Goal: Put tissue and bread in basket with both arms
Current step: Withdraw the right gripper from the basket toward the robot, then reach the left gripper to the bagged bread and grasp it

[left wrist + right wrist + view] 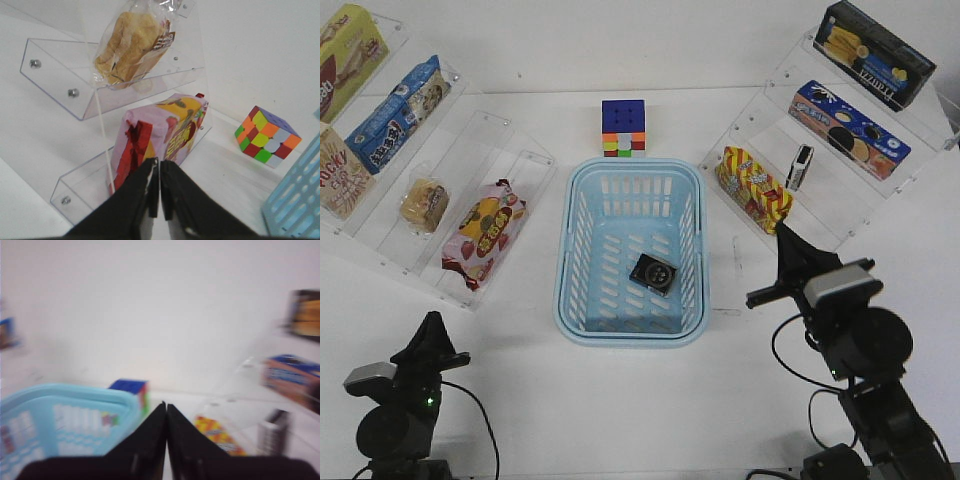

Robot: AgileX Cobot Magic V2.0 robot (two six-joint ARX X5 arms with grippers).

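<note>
White tabletop (620, 400) fills the scene, with clear tiered shelves angled along both sides so each product faces inward within an arm's reach. On the left shelves the bread (424, 203) sits in its own tray, not yet picked, just above a red-and-yellow snack bag (483, 233). The left tool (159, 172) hangs low near the table's front edge, its fingers pressed together and empty, aimed toward those shelves in the wrist view. In the middle, the basket (570, 300) already holds the tissue (653, 273) flat on its slotted floor, so half the job looks done. Behind it stands a puzzle cube (624, 127). The right tool (786, 238) is raised just beside the basket, fingers together, holding nothing. A twin packet (800, 166) stands upright on the right shelf.
</note>
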